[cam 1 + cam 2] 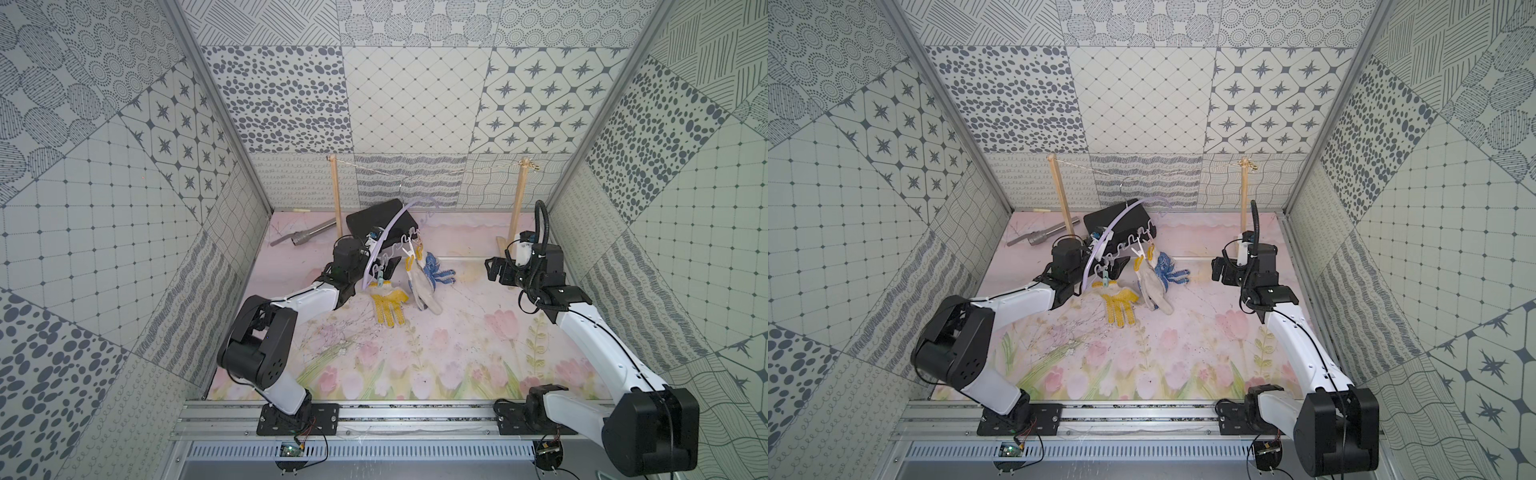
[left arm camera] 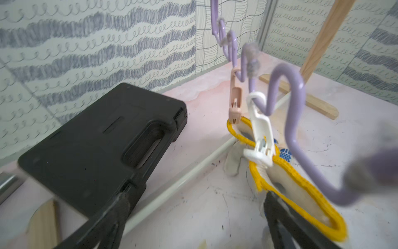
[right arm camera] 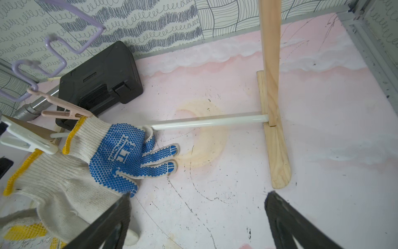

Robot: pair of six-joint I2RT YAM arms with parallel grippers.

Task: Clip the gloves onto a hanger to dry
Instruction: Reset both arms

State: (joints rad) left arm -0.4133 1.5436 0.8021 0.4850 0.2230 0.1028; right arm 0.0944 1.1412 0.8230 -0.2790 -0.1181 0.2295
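Note:
The lilac hanger (image 1: pixel 388 230) hangs by its hook from the string, its wavy bar (image 2: pixel 288 120) sloping down to the left. Three gloves hang from its pegs and trail on the mat. A pink peg (image 3: pixel 64 112) grips the blue-dotted glove (image 3: pixel 127 155). A white peg (image 2: pixel 259 140) grips the cuff of an off-white glove (image 1: pixel 426 293). A teal peg (image 1: pixel 380 279) holds the yellow-dotted glove (image 1: pixel 388 307). My left gripper (image 2: pixel 196 196) is open under the bar, one finger beside the yellow cuff edge (image 2: pixel 301 189). My right gripper (image 3: pixel 197 198) is open, right of the gloves, with nothing between its fingers.
A black case (image 1: pixel 374 216) lies behind the hanger and a grey metal tube (image 1: pixel 303 235) lies at the back left. The wooden frame's posts (image 1: pixel 336 191) (image 1: pixel 519 203) carry the string, and a white rod (image 3: pixel 204 121) joins their feet. Patterned walls close in three sides.

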